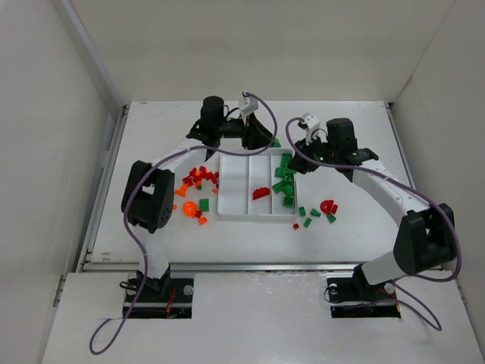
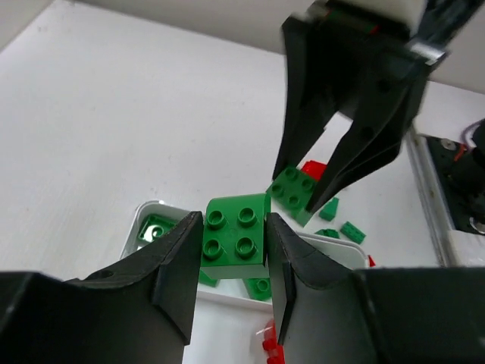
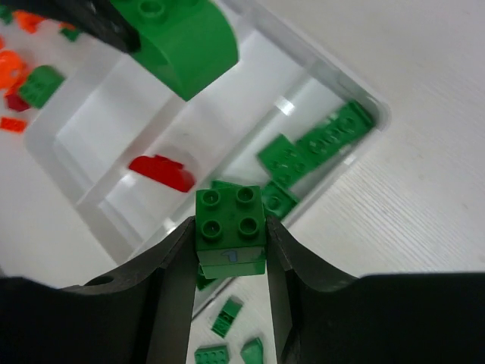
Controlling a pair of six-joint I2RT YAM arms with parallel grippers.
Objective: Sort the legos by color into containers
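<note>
Looking down, we see a white tray (image 1: 221,189) in the middle of the surface (image 1: 227,239). It has three long parts side by side. The left jaws are clamped on a green lego with one round side (image 2: 236,236). The right jaws are clamped on a green square lego (image 3: 229,216) with four bumps on top. Both of these are held up in the air by the far end of the tray, near each other. The right part of the tray (image 1: 282,213) has a bunch of green legos (image 1: 286,180) in it. The middle part (image 1: 260,171) has one dark red lego (image 1: 261,192). Orange and red legos (image 1: 198,180) lie on the surface just to the left of the tray, with a green one (image 1: 204,204) among them. A few green and red legos (image 1: 314,214) lie on the surface to the right of it.
</note>
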